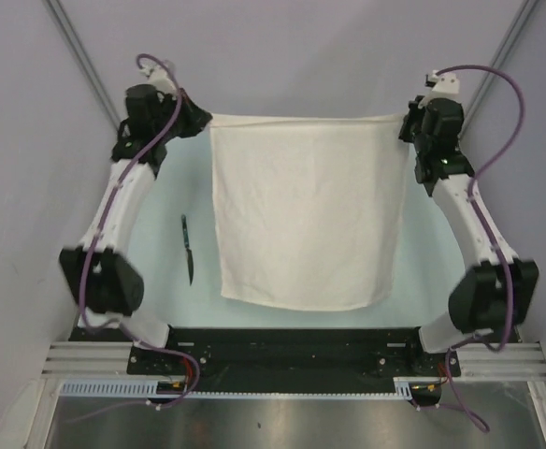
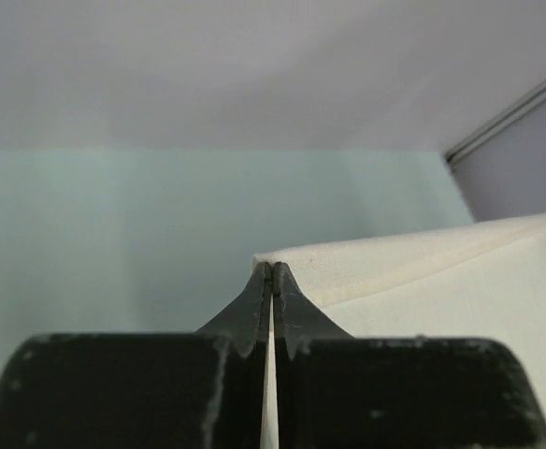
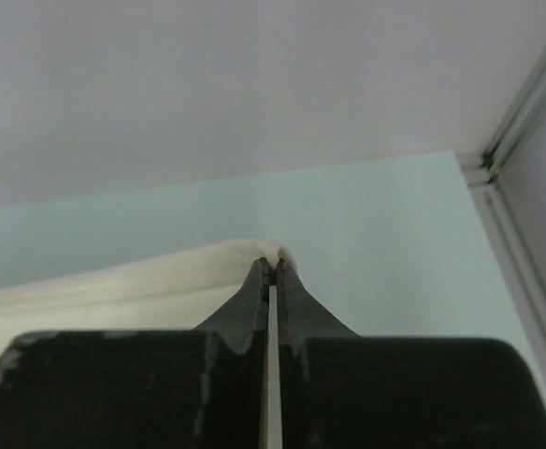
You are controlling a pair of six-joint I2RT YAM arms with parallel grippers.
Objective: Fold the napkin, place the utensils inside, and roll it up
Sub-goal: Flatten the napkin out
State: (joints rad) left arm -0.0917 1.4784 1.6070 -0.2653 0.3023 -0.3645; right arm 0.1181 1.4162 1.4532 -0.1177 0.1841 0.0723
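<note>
White napkin (image 1: pixel 306 220), corners in fingers (image 2: pixel 251 311)

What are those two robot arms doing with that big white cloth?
Each arm is pinching one far corner of the soft white cloth napkin. The left pincer is shut on the left corner and the right pincer on the right corner, so the far edge is pulled straight between them. The napkin is spread out and not folded yet. The slim dark knife-like utensil lies on the pale green table, left of the napkin and not touching it.
</note>
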